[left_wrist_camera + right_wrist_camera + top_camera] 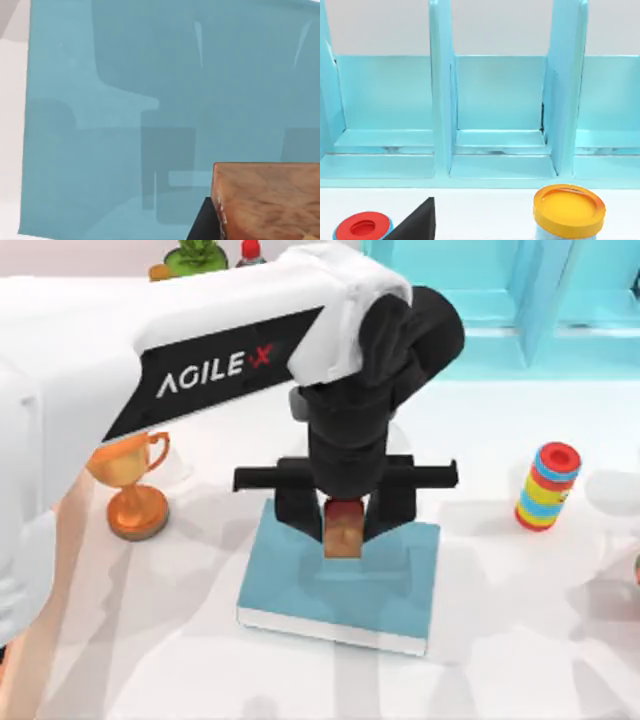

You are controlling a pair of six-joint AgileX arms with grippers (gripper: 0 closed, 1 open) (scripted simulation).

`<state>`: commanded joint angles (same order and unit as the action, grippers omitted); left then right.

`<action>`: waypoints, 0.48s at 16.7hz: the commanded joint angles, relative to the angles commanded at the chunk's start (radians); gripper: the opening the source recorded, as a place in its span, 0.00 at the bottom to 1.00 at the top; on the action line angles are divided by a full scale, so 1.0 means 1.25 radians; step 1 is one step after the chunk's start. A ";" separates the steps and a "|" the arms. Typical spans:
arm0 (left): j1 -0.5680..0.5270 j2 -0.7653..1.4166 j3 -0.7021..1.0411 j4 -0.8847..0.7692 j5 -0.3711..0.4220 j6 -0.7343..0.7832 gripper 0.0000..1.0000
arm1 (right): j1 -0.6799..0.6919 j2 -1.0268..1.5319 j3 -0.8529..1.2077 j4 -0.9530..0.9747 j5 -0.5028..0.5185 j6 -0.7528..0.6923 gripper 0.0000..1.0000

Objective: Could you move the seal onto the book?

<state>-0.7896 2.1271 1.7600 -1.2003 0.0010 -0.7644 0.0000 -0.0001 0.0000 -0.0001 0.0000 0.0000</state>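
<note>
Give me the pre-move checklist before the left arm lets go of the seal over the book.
1. Left tool shut on the seal: ok, a finger sits on each side of it in the top view.
2. Seal over the book, inside its edges: ok.
3. Seal upright: ok, as far as the top view tells.
4. Seal's base touching the cover: cannot tell; the left wrist view shows teal cover beyond the seal, but not the contact.
5. Trophy and striped cylinder apart from the book: ok.
6. Right arm out of the way: ok; its wrist view faces the shelf frame.
</note>
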 joint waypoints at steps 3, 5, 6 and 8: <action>0.003 -0.002 0.000 -0.002 0.002 0.002 0.00 | 0.000 0.000 0.000 0.000 0.000 0.000 1.00; 0.001 -0.002 0.006 -0.008 0.001 0.001 0.00 | 0.000 0.000 0.000 0.000 0.000 0.000 1.00; 0.000 -0.002 0.011 -0.013 0.000 0.000 0.00 | 0.000 0.000 0.000 0.000 0.000 0.000 1.00; 0.000 -0.002 0.013 -0.015 0.000 0.000 0.00 | 0.000 0.000 0.000 0.000 0.000 0.000 1.00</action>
<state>-0.7897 2.1247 1.7762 -1.2189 0.0010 -0.7646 0.0000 -0.0001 0.0000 -0.0001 0.0000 0.0000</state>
